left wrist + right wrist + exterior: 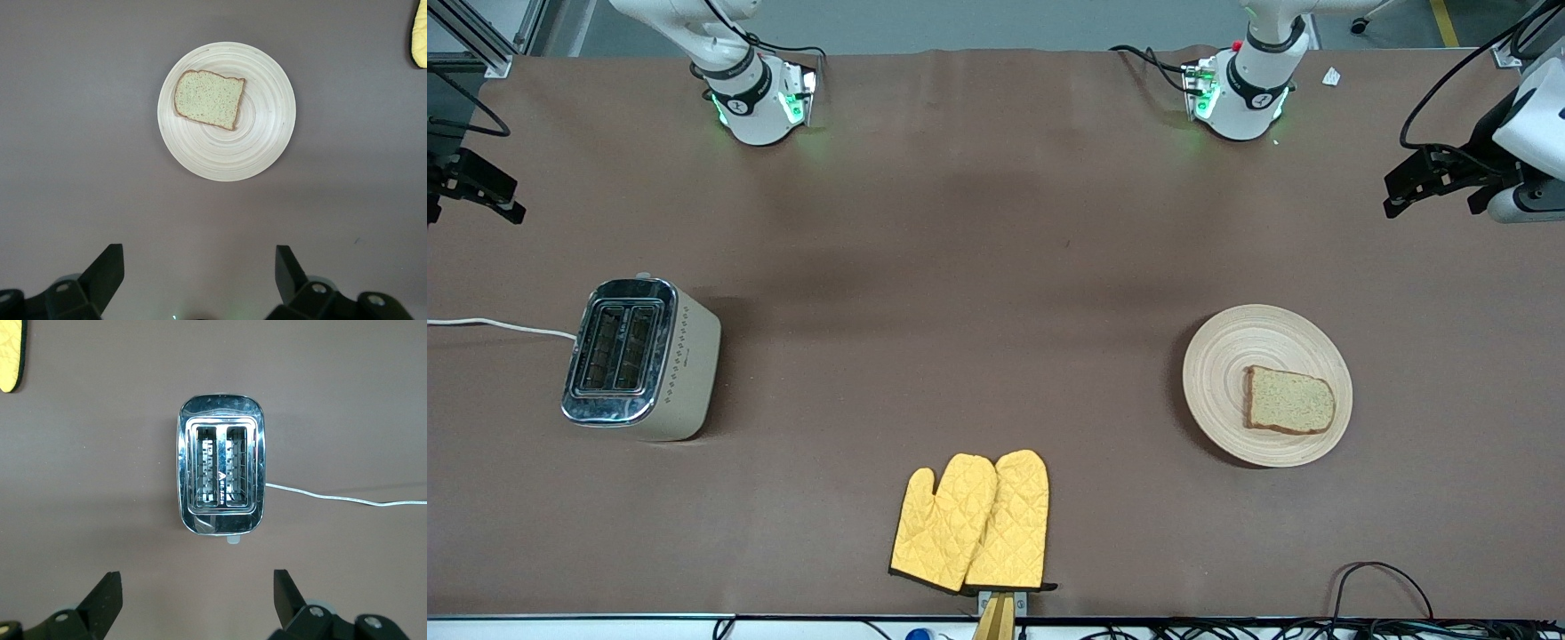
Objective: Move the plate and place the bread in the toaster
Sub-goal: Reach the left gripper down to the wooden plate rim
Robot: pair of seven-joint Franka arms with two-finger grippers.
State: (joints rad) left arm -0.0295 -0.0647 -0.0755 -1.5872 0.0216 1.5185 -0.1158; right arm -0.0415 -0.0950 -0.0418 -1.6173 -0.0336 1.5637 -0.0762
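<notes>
Nearest the front camera lie two yellow mitts, apart from all else and no part of the task. Farther in, toward the left arm's end of the table, sits the plate with the bread flat on it, off-centre; toward the right arm's end stands the toaster, both slots empty, its cord trailing to the table edge. Plate and toaster are well apart. Farthest in, my two arms are drawn up high at the table's ends: the left gripper hangs over bare table near the plate with its fingers spread wide and empty, and the right gripper hangs near the toaster, likewise parted and holding nothing. I judge that no step is begun: nothing is touched, and the bread is not yet lifted. The next move, as I read it, calls for bringing the left gripper down to the plate's rim and carrying plate and bread toward the toaster.
</notes>
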